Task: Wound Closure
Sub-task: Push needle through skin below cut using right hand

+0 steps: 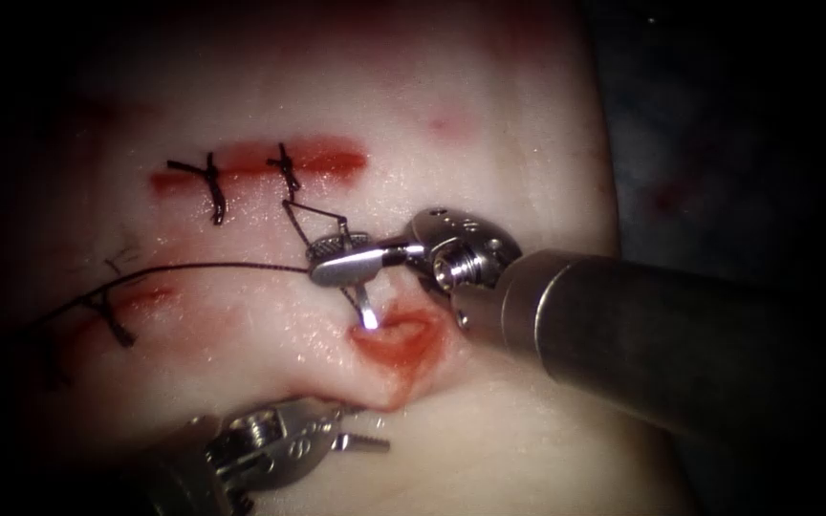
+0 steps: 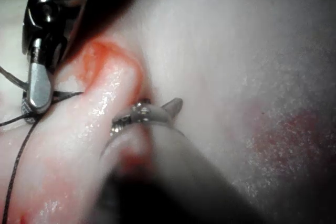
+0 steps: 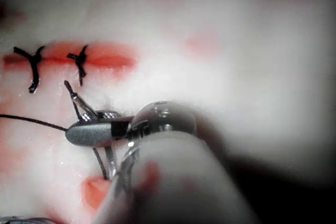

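The tissue [image 1: 489,143] has an open red cut [image 1: 402,346]. My right tool [image 1: 338,265] comes in from the right, jaws shut on the curved needle [image 1: 366,310] near its middle. The needle's shiny lower end touches the tissue at the cut's upper left edge; whether it is in the tissue I cannot tell. Its other end [image 1: 310,212] rises up and left. The right wrist view shows the same grip [image 3: 89,132] on the needle [image 3: 109,160]. Dark thread [image 1: 193,269] runs left from the jaws. My left tool [image 1: 351,427] is beside the raised lower left lip of the cut, also seen close up [image 2: 144,114].
An upper cut [image 1: 260,162] carries two dark stitches [image 1: 214,186]. Another stitch [image 1: 112,320] sits at the far left, on the line of the open cut. Red fluid stains the tissue around the cuts. The right tool's thick shaft [image 1: 642,334] crosses the right side. The tissue's right edge [image 1: 609,191] meets dark background.
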